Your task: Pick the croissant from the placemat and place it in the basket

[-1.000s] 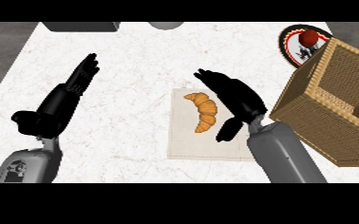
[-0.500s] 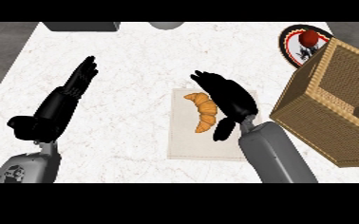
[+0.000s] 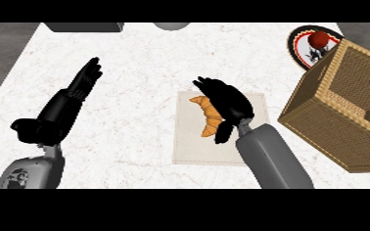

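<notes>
The right robot hand point(image 3: 230, 103) is hovering over the right side of the croissant point(image 3: 209, 116), with its fingers point(image 3: 210, 84) extending, nearly straight, toward the far left past the croissant's far tip and its thumb point(image 3: 224, 132) pointing down beside the near tip. The fingers are not wrapping round the croissant; whether they are touching it cannot be told. The left robot hand point(image 3: 59, 110) is resting open at the left of the view, fingers straight and pointing far, holding nothing. The croissant is lying on the placemat point(image 3: 194, 150), in its far half, running far to near. It is showing as a golden-orange crescent, its right edge hidden under the hand. The placemat is lying flat on the white speckled surface point(image 3: 145, 68). The wicker basket point(image 3: 334, 108) is standing just right of the placemat, apart from the croissant. A plate point(image 3: 302, 43) is showing beyond the basket at the far right.
</notes>
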`<state>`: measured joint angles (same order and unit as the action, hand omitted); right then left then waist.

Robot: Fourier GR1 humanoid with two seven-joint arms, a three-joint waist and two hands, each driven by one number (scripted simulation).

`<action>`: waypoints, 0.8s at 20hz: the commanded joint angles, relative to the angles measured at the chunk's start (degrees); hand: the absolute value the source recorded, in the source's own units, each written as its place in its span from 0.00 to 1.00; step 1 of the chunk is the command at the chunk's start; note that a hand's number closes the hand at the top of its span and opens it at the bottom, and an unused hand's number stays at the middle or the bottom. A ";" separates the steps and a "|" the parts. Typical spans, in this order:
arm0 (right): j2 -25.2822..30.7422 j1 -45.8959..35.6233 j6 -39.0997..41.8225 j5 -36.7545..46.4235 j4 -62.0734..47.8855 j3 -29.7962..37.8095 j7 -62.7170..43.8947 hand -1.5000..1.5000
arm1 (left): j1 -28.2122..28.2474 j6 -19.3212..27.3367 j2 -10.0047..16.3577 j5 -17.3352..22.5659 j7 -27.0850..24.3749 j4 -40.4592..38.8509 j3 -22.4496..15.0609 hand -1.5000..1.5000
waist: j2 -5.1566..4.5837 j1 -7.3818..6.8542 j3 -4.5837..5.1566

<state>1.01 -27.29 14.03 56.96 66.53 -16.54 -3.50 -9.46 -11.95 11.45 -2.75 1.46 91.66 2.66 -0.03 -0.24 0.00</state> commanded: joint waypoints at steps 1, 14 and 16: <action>-0.96 -3.13 -1.08 0.28 -4.69 0.57 -1.11 0.00 | -0.35 -0.22 -1.31 -0.02 1.09 0.40 -0.19 0.50 | 0.00 -0.03 0.00; 0.36 -0.35 0.50 0.99 -8.48 -0.08 3.14 0.00 | -0.99 -2.22 -0.25 -0.16 -1.83 -2.99 2.80 0.50 | 0.04 0.22 0.00; -0.86 -2.28 0.56 1.33 -11.14 0.36 3.57 1.00 | -2.88 1.85 -3.15 -4.14 0.21 -1.87 -0.29 0.50 | 0.01 0.17 -0.01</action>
<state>0.40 -30.18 13.28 57.67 56.09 -16.05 -1.17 -9.88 -12.26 9.68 -4.88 0.43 90.30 3.20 0.10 -0.19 0.06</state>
